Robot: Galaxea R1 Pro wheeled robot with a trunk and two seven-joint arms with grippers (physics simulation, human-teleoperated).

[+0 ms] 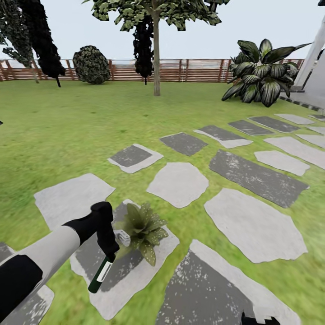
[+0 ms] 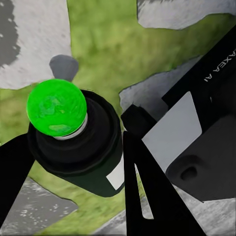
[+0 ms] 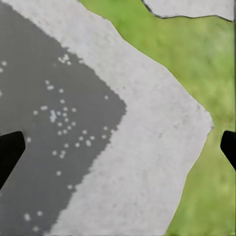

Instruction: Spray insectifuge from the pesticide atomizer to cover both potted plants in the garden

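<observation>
The left gripper (image 1: 107, 253) is clenched around the pesticide atomizer (image 1: 100, 274), which hangs tilted just beside a potted plant (image 1: 144, 229) on a stepping stone (image 1: 117, 289). Spraying looks to be the step in hand; next, the nozzle likely needs aiming over the leaves. The right gripper (image 3: 118, 150) hangs released above paving.

Your head camera looks forward and down over the lawn (image 1: 67, 131), with the wooden fence (image 1: 189, 70) far at 12 o'clock. Your left wrist camera looks down very close along the pesticide atomizer (image 2: 73, 142). Your right wrist camera faces straight down, close on a stepping stone (image 3: 147, 162); the head view shares this paving (image 1: 216, 289).
</observation>
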